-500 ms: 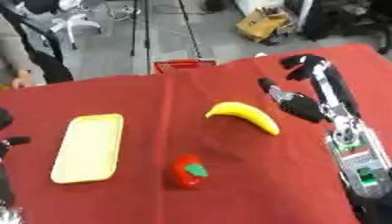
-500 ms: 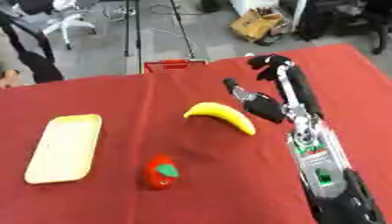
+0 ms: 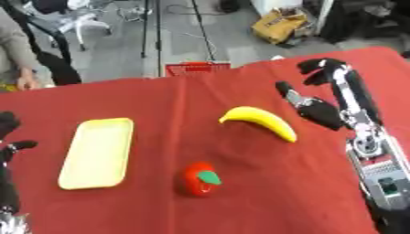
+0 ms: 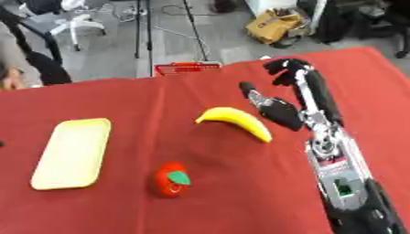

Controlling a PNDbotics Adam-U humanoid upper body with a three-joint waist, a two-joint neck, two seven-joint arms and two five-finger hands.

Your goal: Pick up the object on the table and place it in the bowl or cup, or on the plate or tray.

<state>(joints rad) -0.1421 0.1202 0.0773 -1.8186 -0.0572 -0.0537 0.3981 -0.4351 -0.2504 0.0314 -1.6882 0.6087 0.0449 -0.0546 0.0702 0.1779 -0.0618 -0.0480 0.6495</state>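
— Two objects still lie on the red table (image 3: 144,96), and neither is on the tray: the banana (image 3: 260,121) sits right of centre, the tomato-like red fruit (image 3: 200,179) nearer you, below the middle. How far along would you say you are?

— Barely started, by the look of it. The yellow tray (image 3: 98,152) over on your left has nothing on it.

— Agreed. Your right hand (image 4: 280,109) is above the cloth just beside the banana's right end, apart from it. Its fingers (image 4: 282,65) are curled at the far end, the thumb sticking out toward the banana, and they grasp nothing.

— And your left hand (image 3: 9,132)?

— It shows only at the left edge, near the tray; a few dark fingers point rightward, relaxed, holding nothing.

— So everything remains: close on a fruit, lift it, carry it across the table to the tray, release.

— Yes. The banana looks like your likelier first pick, since your right hand is already next to it. The carry leftward would pass over the red fruit's side of the table, so keep the load high enough to clear it.
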